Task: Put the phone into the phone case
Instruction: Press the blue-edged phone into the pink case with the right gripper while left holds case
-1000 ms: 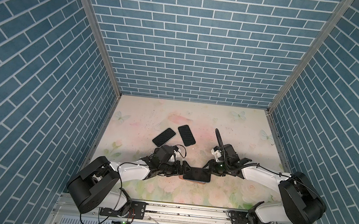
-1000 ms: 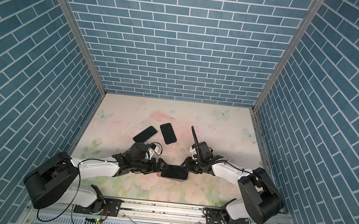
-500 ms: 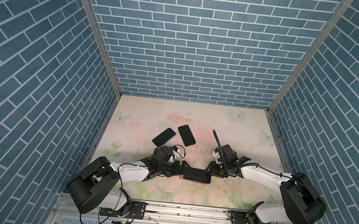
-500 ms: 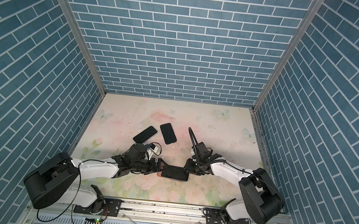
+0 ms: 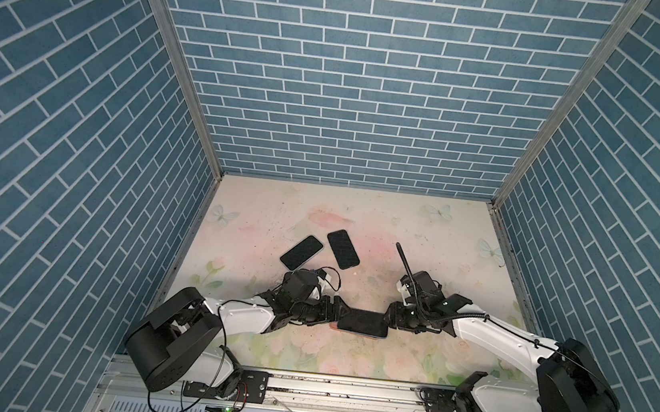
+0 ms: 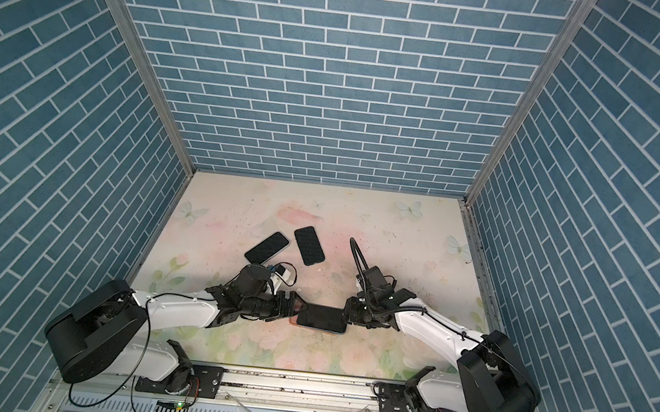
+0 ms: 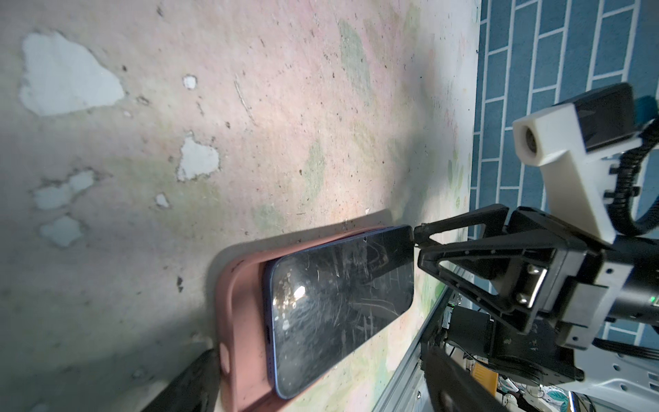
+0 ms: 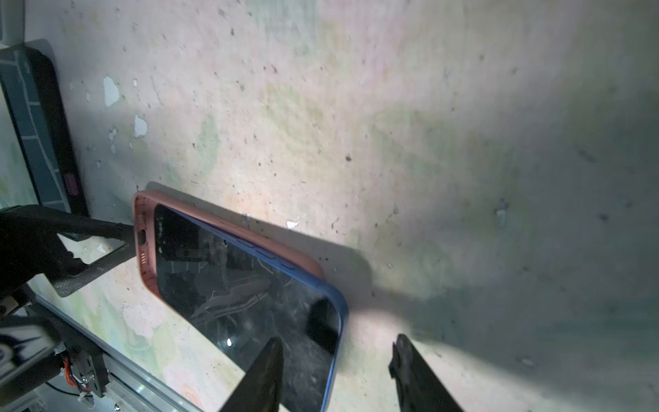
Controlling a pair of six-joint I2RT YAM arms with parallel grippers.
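The phone (image 5: pixel 364 322) (image 6: pixel 323 317), dark-screened with a blue edge, lies on the pink phone case (image 7: pixel 242 303) (image 8: pixel 144 246) at the front middle of the table. Its left end sits within the case rim, while its blue right corner (image 8: pixel 338 303) sticks out past the case. My left gripper (image 5: pixel 337 312) (image 7: pixel 321 385) stands open astride the case's left end, one finger (image 7: pixel 192 378) against the case. My right gripper (image 5: pixel 386 326) (image 8: pixel 337 374) is open at the phone's right end, with one finger (image 8: pixel 264 371) over the screen and the other finger (image 8: pixel 410 371) over the table.
Two more dark phones (image 5: pixel 302 251) (image 5: pixel 342 249) lie side by side behind the left arm; one phone (image 8: pixel 42 135) shows in the right wrist view. Blue brick walls (image 5: pixel 373 94) close in three sides. A metal rail (image 5: pixel 342 388) runs along the table's front edge.
Both arms have shifted only slightly at the phone's two ends. The phone and case lie where they were.
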